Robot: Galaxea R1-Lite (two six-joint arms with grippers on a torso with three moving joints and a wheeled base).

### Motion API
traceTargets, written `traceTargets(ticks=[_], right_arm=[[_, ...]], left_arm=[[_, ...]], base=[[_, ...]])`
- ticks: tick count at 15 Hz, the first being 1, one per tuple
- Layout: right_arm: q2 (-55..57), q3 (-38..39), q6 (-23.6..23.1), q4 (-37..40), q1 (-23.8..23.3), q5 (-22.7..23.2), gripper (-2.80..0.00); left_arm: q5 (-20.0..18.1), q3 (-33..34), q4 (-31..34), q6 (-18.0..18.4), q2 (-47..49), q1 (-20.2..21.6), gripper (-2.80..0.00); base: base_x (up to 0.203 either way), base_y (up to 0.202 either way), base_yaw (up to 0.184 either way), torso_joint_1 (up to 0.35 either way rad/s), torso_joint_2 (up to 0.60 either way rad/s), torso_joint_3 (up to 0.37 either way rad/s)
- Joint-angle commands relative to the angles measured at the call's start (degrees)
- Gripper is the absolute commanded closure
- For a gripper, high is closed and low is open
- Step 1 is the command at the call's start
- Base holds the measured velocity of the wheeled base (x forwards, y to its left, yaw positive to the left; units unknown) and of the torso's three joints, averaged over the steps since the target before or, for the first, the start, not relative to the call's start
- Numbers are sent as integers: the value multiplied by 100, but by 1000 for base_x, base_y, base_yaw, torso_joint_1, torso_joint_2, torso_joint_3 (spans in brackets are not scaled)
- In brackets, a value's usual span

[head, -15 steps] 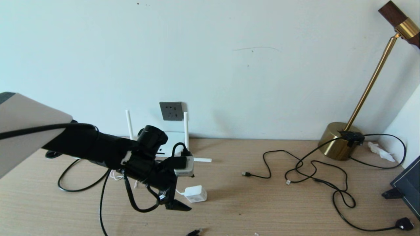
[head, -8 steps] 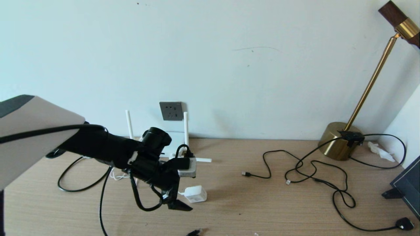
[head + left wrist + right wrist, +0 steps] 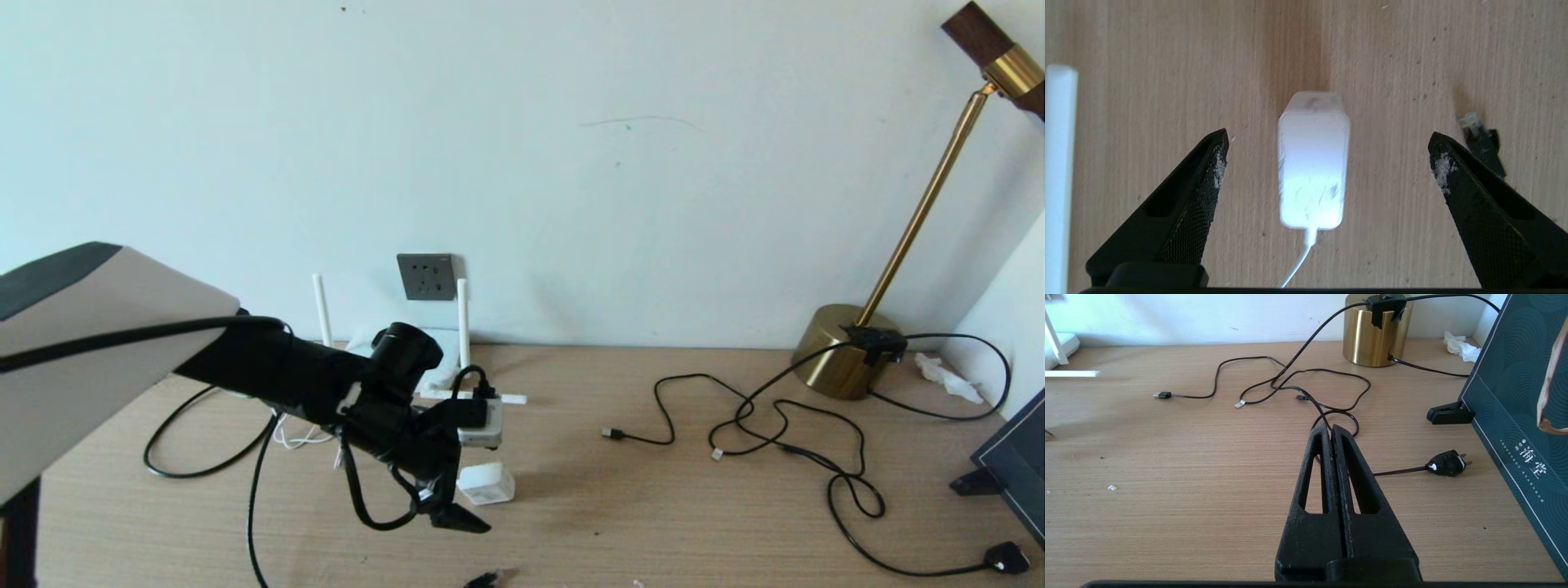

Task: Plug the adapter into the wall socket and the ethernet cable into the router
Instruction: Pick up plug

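The white adapter (image 3: pixel 1314 163) lies flat on the wooden table with its thin white cord running back under my left wrist. My left gripper (image 3: pixel 1327 135) hangs open above it, one finger on each side, neither touching. In the head view the adapter (image 3: pixel 487 483) shows just beneath the left gripper (image 3: pixel 478 492). The ethernet cable's plug tip (image 3: pixel 1480 141) lies beside one finger, also at the table's front edge (image 3: pixel 483 579). The router (image 3: pixel 437 353) stands partly behind my arm, below the grey wall socket (image 3: pixel 425 276). My right gripper (image 3: pixel 1329 428) is shut and empty over the right of the table.
A brass lamp base (image 3: pixel 841 353) stands at the back right with thin black USB cables (image 3: pixel 739 425) sprawled before it. A black mains plug (image 3: pixel 1006 558) and a dark box (image 3: pixel 1016 465) sit at the right edge. One router antenna (image 3: pixel 502 398) lies flat near my left wrist.
My left arm has moved right and a little lower, bringing the open gripper over the adapter. The adapter and cables have not moved.
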Motion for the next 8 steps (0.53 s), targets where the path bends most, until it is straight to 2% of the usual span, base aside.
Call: traceTargets(ticks=[1, 8], right_arm=[[-1, 0, 3, -4, 1, -2, 0], [-1, 0, 3, -4, 1, -2, 0]], left_arm=[[-5, 11, 7, -12, 23, -11, -280], [-5, 73, 7, -21, 67, 15, -280]], base=[[0, 0, 0, 0, 0, 0], [0, 0, 0, 0, 0, 0]])
